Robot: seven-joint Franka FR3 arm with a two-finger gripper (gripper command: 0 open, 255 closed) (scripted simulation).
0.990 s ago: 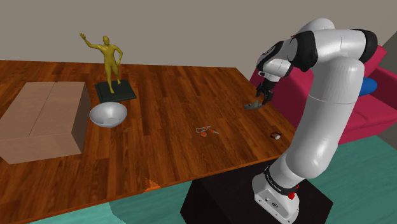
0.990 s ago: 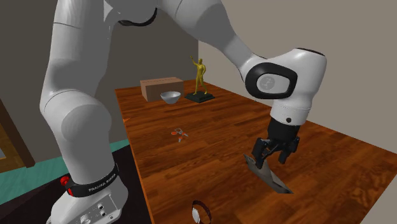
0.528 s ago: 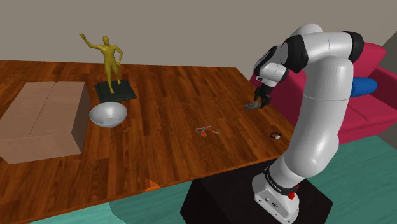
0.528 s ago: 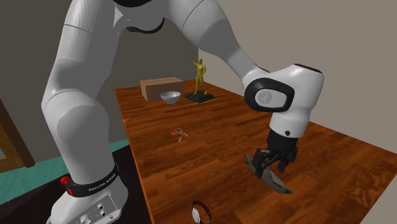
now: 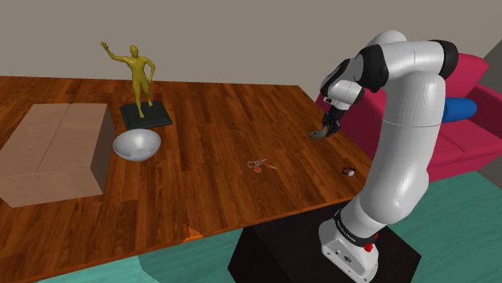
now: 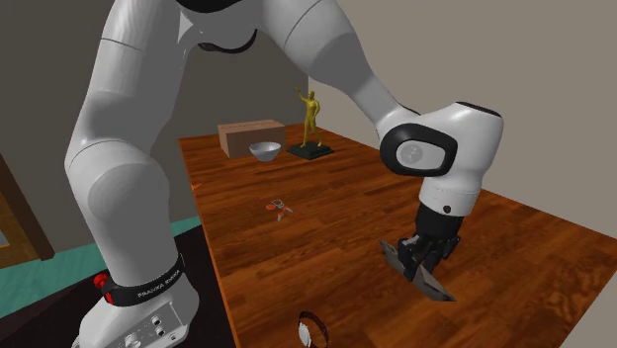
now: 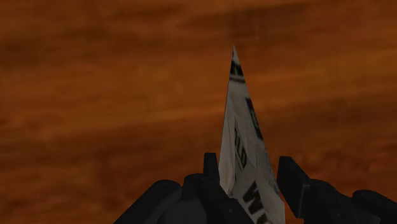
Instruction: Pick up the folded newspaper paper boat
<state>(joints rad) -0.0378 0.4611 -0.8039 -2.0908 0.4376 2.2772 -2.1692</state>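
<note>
1. Over the last second the arm had folded down, and the end effector (image 6: 427, 259) had dropped from just above the paper boat (image 6: 438, 291) to bench level. It sat at the lower right of the second exterior view.
2. In the last half second the descent had all but stopped. What changed was the fingers, which had drawn in from a wider spread around the boat.
3. In the wrist view the end effector was narrow and straddled the newsprint boat (image 7: 240, 127). One finger (image 7: 210, 167) lay against its side, and the other stood just beside it with a sliver of gap. I judged it as closing, not yet clamped.
4. The boat lay on the wooden bench (image 5: 209, 120), right of centre in the shoulder view, near the bench's right edge and in front of the red sofa (image 5: 462, 141). Its position had not shifted between the frames.
5. For the task, this meant the approach was finished and the grasp was in progress. The lift had not begun, as the boat was resting on the wood.
6. The boat was thin folded paper, so an off-centre squeeze could likely crush it or tip it out of the fingers.
</note>
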